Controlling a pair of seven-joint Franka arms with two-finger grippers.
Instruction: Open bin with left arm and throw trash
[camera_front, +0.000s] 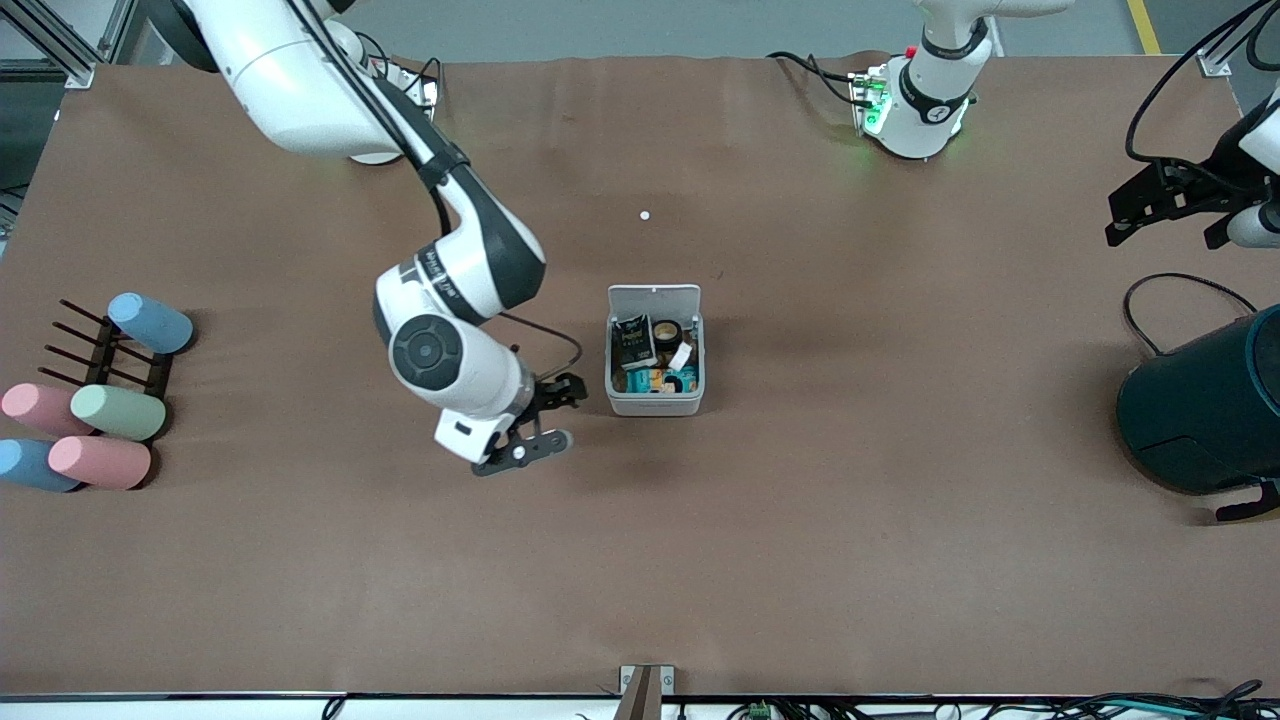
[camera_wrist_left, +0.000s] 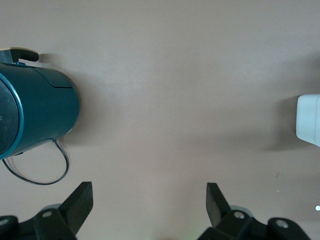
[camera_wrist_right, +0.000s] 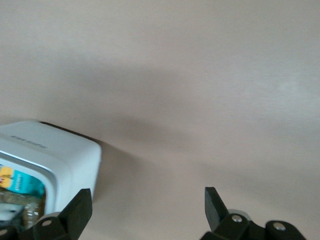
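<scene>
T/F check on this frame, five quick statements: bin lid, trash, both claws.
1. The bin has its lid shut. True.
2. The black tape ring lies on the table beside the bin. False: it lies inside the small white box.
3. The right claw is shut on a packet. False: it is open and empty, over bare table beside the small white box.
4. The left claw is open, above the table near the dark teal container. True.
5. The dark packet is in the small white box. True.
</scene>
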